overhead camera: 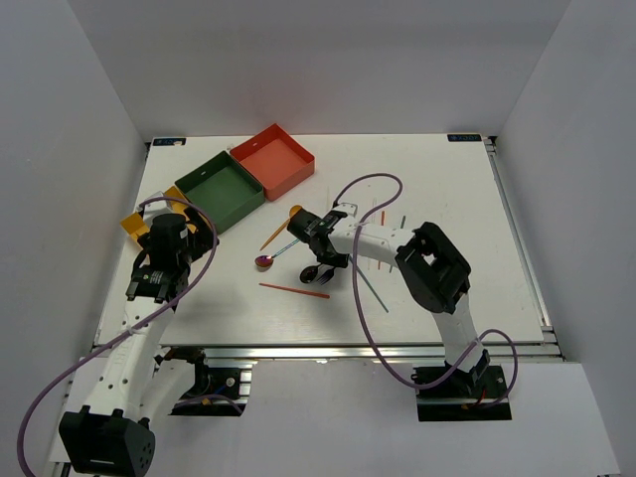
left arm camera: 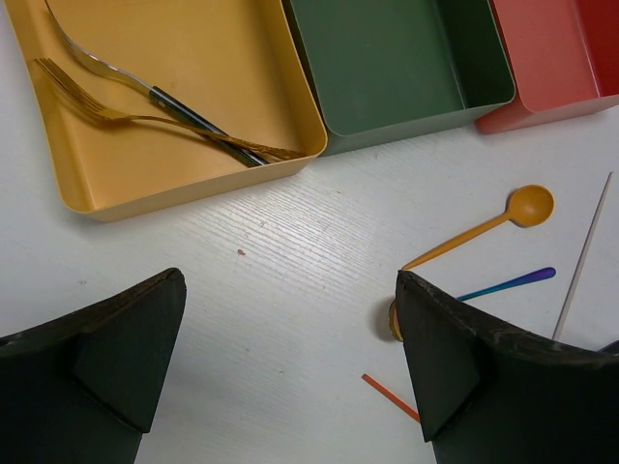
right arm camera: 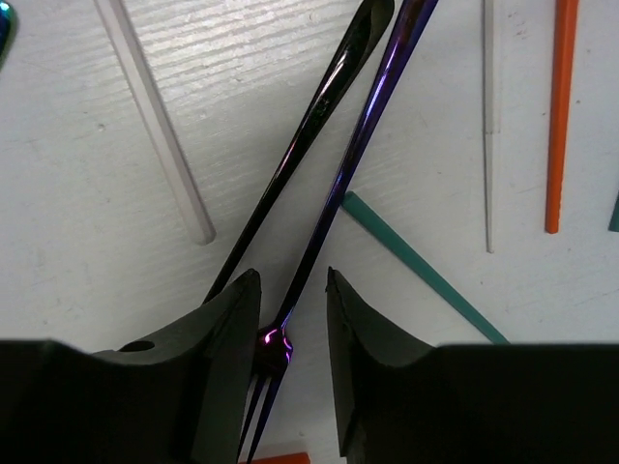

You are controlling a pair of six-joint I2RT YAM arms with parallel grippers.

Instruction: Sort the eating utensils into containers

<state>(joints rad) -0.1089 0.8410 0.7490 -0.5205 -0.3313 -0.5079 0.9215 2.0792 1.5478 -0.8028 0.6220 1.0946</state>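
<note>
My right gripper (overhead camera: 316, 234) (right arm camera: 293, 300) is low over a cluster of utensils at mid-table. Its jaws are partly open and straddle the neck of an iridescent fork (right arm camera: 360, 145), which lies against the left finger (right arm camera: 227, 329). A black utensil handle (right arm camera: 311, 130) crosses beside the fork. My left gripper (overhead camera: 177, 237) (left arm camera: 290, 358) is open and empty above bare table, just in front of the yellow box (left arm camera: 193, 184), which holds a gold fork (left arm camera: 145, 120) and a dark-handled fork (left arm camera: 179, 108). The green box (left arm camera: 397, 116) and the red box (left arm camera: 542, 97) show nothing inside.
On the table lie a gold spoon (overhead camera: 277, 231) (left arm camera: 495, 222), an iridescent spoon (overhead camera: 266, 261), a black spoon (overhead camera: 312, 272), red chopsticks (overhead camera: 294, 290) (right arm camera: 561, 116), a teal chopstick (overhead camera: 371, 288) (right arm camera: 416, 261) and silver chopsticks (right arm camera: 155, 126). A purple cable loops over the right arm.
</note>
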